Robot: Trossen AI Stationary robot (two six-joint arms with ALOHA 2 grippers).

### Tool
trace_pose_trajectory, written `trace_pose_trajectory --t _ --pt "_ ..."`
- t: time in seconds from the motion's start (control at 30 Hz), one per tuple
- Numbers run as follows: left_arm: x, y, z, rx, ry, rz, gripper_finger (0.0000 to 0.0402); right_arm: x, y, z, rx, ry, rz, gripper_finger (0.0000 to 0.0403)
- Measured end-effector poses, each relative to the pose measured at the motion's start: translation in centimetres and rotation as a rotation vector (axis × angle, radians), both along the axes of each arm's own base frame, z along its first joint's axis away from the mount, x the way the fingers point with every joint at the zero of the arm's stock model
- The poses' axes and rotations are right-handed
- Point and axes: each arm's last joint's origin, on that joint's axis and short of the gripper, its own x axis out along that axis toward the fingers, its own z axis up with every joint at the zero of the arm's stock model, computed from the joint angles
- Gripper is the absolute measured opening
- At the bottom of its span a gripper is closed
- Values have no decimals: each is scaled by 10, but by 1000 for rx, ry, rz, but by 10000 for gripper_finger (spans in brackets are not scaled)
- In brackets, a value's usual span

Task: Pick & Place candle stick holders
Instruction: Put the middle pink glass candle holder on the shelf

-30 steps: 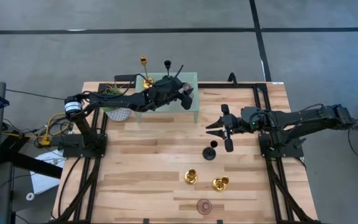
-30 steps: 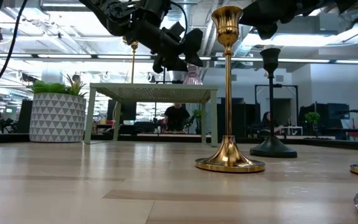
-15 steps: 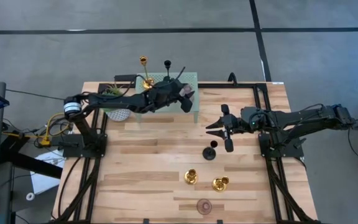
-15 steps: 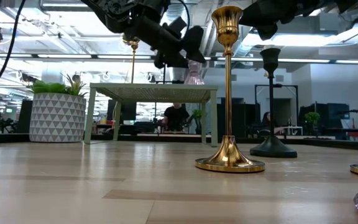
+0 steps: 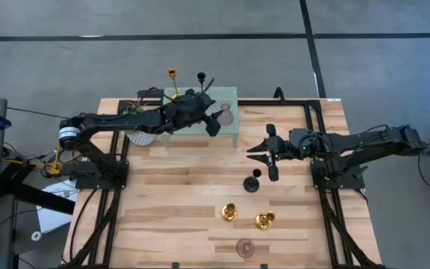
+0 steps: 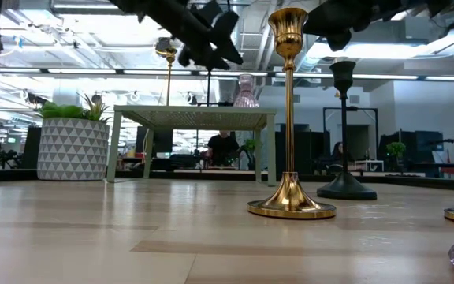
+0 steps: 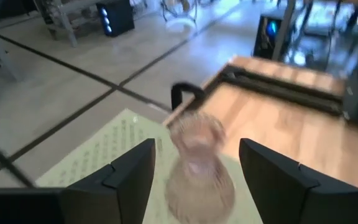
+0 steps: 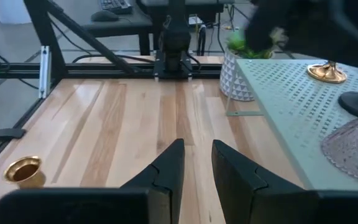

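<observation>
A pale green perforated stand (image 5: 231, 96) at the table's far side carries a tall gold candle stick holder (image 5: 175, 86), a black one (image 5: 201, 78) and a squat pink one (image 5: 226, 114). The pink holder (image 7: 197, 165) stands on its base. My left gripper (image 5: 216, 117) is open, raised above and left of the pink holder (image 6: 245, 90), not touching it. My right gripper (image 5: 251, 152) hovers mid-table, open by a narrow gap, with nothing between its fingers. On the table stand a black holder (image 5: 253, 181), two gold ones (image 5: 230, 212) (image 5: 265, 220) and a pink one (image 5: 245, 246).
A potted green plant (image 6: 71, 138) in a white patterned pot stands left of the stand, under my left arm. Black frame rails (image 5: 327, 202) run along both table sides. Bare wood lies between the stand and the loose holders.
My left gripper has come away from the pink holder, rising and drawing back toward the table's left. The pink holder stays upright on the stand and now shows clear of the fingers. My right arm has kept still.
</observation>
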Motion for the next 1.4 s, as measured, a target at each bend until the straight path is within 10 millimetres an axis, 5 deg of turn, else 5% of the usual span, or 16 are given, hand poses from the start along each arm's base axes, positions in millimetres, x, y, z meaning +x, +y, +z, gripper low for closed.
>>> trace_pose_trajectory --t 0.3,0.5,0.8,1.1,1.4 --pt "-35 -57 2 102 91 -171 194 31 -5 -20 -9 12 -20 62" --pt "-79 -83 -9 113 52 -274 133 51 -14 -34 -42 2 -43 6" --pt "-128 -109 -28 135 10 -309 34 81 -38 -30 -50 34 -126 1" --pt "-140 -129 -37 171 18 -330 7 107 -65 -41 -53 120 -222 0" --pt "-145 -141 -37 176 14 -385 7 104 -79 -39 -93 160 -346 0"
